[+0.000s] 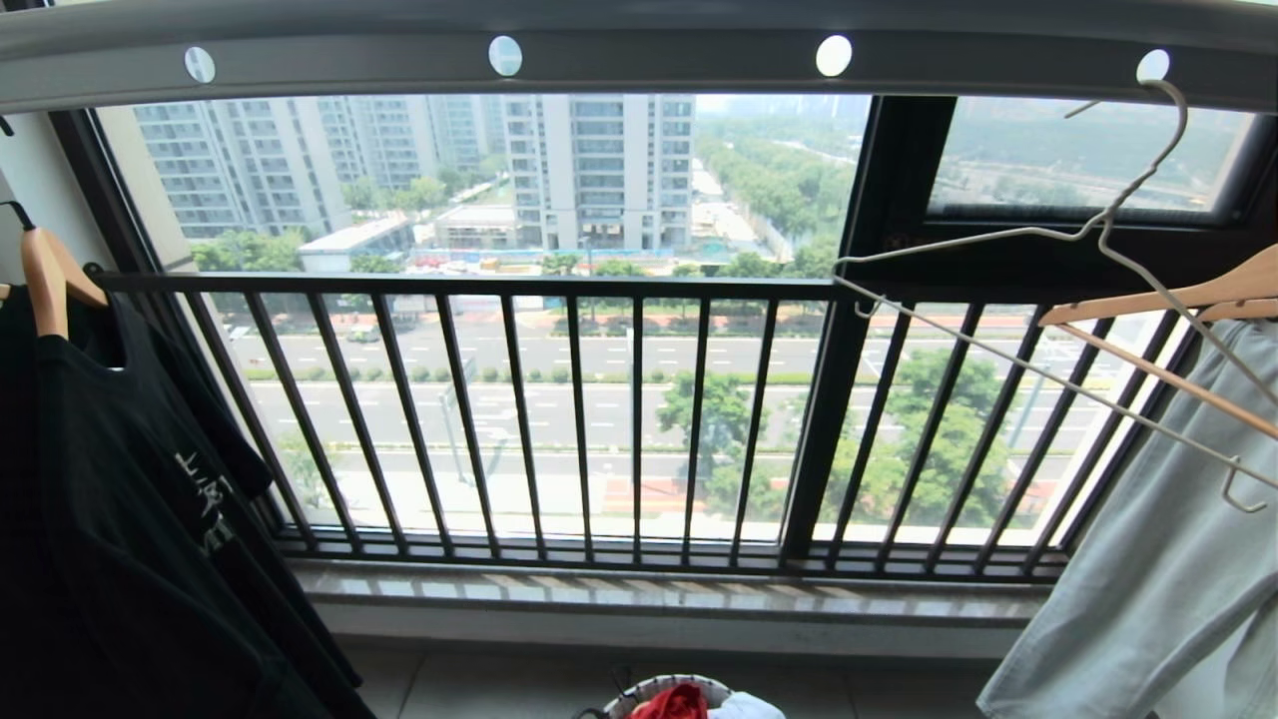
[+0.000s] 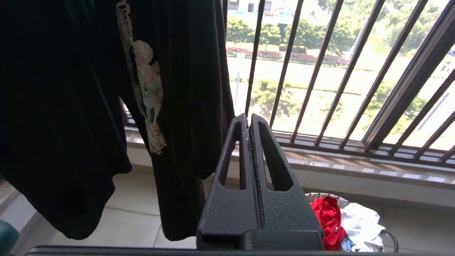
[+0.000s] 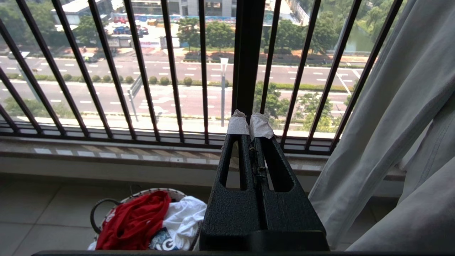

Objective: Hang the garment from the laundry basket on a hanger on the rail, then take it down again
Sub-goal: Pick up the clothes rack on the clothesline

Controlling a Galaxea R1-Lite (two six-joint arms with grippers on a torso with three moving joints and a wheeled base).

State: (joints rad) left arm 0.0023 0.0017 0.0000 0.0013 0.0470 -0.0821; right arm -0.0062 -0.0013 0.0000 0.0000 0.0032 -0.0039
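Black textured plastic on both claws. Left claw (image 2: 250, 119) is sitting fully closed, fingers pressed together, gripping nothing; it is pointing toward the window bars from the lower centre of the left wrist view. Right claw (image 3: 250, 122) is likewise closed on nothing, white tape wrapped on its fingertips (image 3: 237, 125), lower centre of the right wrist view. Neither claw is showing in the head view.

Working outward: the laundry basket (image 1: 659, 687) is sitting on the tiled floor (image 3: 32, 213) at the bottom centre of the head frame, below the window sill. The garment (image 3: 133, 222) is lying crumpled inside it, red, on the left side of the basket in the right wrist view, touching a white cloth (image 3: 185, 217) beside it. Basket is showing in the lower right of the left wrist view, just beside the left claw.

The hanger (image 1: 1088, 235) is hanging empty and tilted in the upper right of the head frame, its hook through the rightmost hole of the rail (image 1: 639, 55), which is running across the top edge.

A black T-shirt (image 1: 130, 519) on a wooden hanger (image 1: 45, 285) is filling the left edge; a pale grey-green garment (image 1: 1158, 579) on another wooden hanger (image 1: 1188, 295) is filling the lower right. A dark railing (image 1: 559, 419) is spanning the window behind.
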